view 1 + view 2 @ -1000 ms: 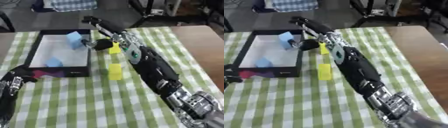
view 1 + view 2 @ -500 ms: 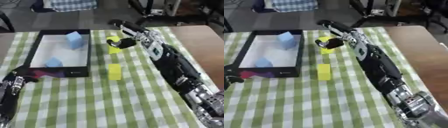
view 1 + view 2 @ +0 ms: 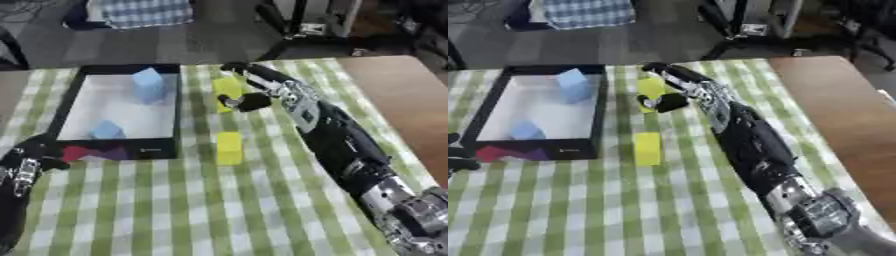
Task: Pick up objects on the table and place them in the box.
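A black box (image 3: 173,116) with a white floor stands at the left of the checked table and holds two blue blocks (image 3: 147,84) (image 3: 107,130). One yellow block (image 3: 227,88) lies just right of the box's far corner. My right hand (image 3: 262,87) reaches across it: straight fingers (image 3: 238,69) pass behind the block, and the dark thumb (image 3: 250,102) sits at its near side. The hand is open. A second yellow block (image 3: 229,147) lies nearer, by the box's front right corner. At the lower left my left hand (image 3: 24,167) rests open.
A red and purple pattern is printed on the box's front side, at its left, next to my left hand. The brown bare table (image 3: 394,90) runs along the right. Dark chairs and a checked cloth (image 3: 140,11) stand beyond the far edge.
My right hand has pulled back from over the box's right edge to the far yellow block. Neither yellow block has moved, and the left hand stays put.
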### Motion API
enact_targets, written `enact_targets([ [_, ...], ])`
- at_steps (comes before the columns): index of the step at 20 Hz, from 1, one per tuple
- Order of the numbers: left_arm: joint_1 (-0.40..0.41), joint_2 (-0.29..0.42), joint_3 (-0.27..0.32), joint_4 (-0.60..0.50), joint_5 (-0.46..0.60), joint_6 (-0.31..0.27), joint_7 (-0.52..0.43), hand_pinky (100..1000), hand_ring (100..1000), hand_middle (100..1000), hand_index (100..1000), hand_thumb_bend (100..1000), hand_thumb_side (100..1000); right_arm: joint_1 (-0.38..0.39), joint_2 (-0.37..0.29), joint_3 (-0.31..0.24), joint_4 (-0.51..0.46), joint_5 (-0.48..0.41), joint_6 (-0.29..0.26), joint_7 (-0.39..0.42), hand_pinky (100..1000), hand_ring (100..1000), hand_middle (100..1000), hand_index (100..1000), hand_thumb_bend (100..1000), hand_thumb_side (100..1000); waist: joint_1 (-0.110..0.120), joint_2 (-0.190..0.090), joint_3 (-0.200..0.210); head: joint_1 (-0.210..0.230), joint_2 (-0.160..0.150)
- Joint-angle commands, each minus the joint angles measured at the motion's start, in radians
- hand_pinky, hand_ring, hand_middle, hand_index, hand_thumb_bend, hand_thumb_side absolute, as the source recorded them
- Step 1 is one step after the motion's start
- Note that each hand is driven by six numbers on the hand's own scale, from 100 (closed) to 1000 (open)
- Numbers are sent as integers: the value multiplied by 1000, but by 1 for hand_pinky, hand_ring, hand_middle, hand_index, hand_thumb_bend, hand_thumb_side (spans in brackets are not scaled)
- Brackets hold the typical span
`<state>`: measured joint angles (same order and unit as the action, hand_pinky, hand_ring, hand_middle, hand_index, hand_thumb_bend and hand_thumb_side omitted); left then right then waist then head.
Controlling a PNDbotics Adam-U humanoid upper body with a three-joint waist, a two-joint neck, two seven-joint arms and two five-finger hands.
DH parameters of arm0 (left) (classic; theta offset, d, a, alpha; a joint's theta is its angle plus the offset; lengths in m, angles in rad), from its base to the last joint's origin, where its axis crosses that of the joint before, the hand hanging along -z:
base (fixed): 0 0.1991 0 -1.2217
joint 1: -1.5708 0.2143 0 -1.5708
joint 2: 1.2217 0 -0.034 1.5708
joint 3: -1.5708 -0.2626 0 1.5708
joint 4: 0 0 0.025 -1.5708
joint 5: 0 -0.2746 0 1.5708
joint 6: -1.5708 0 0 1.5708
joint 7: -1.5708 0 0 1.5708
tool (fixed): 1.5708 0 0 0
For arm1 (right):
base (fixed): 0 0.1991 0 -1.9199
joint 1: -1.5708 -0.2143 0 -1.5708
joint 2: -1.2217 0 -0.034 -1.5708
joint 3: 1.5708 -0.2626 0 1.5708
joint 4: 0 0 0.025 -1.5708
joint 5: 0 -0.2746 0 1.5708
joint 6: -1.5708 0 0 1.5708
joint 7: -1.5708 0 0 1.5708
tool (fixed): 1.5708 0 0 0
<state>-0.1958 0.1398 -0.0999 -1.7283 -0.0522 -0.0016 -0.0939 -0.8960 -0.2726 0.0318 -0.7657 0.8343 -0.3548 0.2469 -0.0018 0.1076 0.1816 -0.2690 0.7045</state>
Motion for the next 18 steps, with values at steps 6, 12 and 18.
enact_targets([
  [6,-28,9,-4,-29,5,0,-7,791,566,582,834,100,773,-21,-5,-25,20,55,36,-107,1000,1000,1000,1000,238,605,17,20,25,-33,-33],
  [12,-38,6,-6,-31,6,0,-10,790,567,583,834,100,772,-23,-5,-30,56,105,57,-135,1000,1000,1000,1000,248,615,15,27,39,-47,-46],
  [18,-40,4,-8,-32,6,-1,-12,790,567,583,834,100,773,-21,-4,-31,74,150,60,-99,1000,1000,942,1000,169,476,13,28,42,-53,-50],
])
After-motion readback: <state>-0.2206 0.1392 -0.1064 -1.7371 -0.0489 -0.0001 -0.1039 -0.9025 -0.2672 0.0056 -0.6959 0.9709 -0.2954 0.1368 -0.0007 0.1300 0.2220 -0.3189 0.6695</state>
